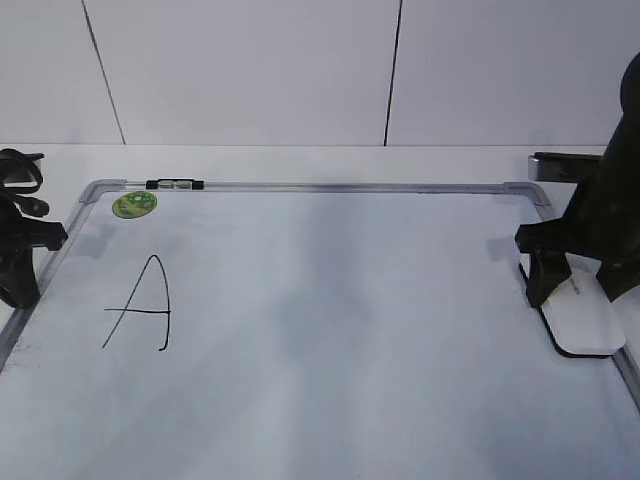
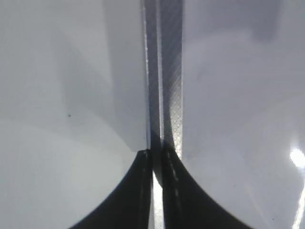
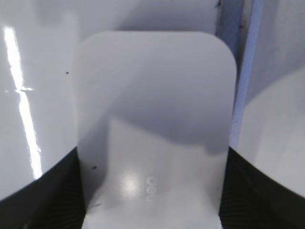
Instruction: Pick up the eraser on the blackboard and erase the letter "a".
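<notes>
The right gripper is standing over the eraser at the right edge of the table, just inside the right frame of the board. In the right wrist view the eraser is lying between the two dark fingers, and each finger is meeting one long side of it, so the gripper is grasping the eraser. Whether the eraser is already lifting off the board, the pictures are not showing clearly; it is looking as if it is resting flat.

The left gripper is clenched with nothing inside, and it is hanging over the left frame of the board, near the left edge of the table.

I am judging that the picking step is in hand. On the board I am seeing only a tall capital "A" toward the left edge, below the green sticker; this is the letter to erase. The next move is calling for lifting the eraser while holding it firmly, then wiping away the drawn "A".
</notes>
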`<state>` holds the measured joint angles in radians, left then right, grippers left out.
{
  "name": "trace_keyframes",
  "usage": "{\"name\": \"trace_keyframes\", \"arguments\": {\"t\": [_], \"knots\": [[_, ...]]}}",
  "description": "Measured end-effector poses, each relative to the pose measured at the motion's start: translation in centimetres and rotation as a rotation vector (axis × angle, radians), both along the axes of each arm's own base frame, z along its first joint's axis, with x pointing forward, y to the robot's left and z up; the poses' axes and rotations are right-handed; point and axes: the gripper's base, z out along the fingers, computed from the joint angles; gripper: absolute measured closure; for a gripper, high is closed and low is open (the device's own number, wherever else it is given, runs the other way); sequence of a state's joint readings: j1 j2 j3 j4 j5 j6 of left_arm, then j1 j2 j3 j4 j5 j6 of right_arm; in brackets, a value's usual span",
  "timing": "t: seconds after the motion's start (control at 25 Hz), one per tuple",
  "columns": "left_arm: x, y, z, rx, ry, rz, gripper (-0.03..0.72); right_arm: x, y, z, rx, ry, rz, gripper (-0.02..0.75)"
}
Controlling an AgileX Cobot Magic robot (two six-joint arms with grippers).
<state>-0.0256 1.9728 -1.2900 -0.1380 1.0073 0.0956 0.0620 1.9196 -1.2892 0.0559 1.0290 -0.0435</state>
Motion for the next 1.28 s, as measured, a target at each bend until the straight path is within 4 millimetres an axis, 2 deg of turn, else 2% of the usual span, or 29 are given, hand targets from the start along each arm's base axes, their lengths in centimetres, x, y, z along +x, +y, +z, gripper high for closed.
{"name": "trace_keyframes", "arguments": {"t": [0.24, 0.64, 1.0, 1.28], "knots": [[0.0, 0.0, 0.0, 0.000, 0.000, 0.000, 0.665, 0.0, 0.0, 0.0, 0.000, 0.002, 0.000, 0.194], [0.0, 0.0, 0.0, 0.000, 0.000, 0.000, 0.664, -0.2, 0.0, 0.2, 0.002, 0.042, 0.003, 0.134], [0.0, 0.0, 0.0, 0.000, 0.000, 0.000, 0.660, 0.5, 0.1, 2.1, 0.004, 0.069, 0.009, 0.133], [0.0, 0.0, 0.0, 0.000, 0.000, 0.000, 0.659, 2.2, 0.3, 4.7, 0.021, -0.025, 0.006, 0.139]]}}
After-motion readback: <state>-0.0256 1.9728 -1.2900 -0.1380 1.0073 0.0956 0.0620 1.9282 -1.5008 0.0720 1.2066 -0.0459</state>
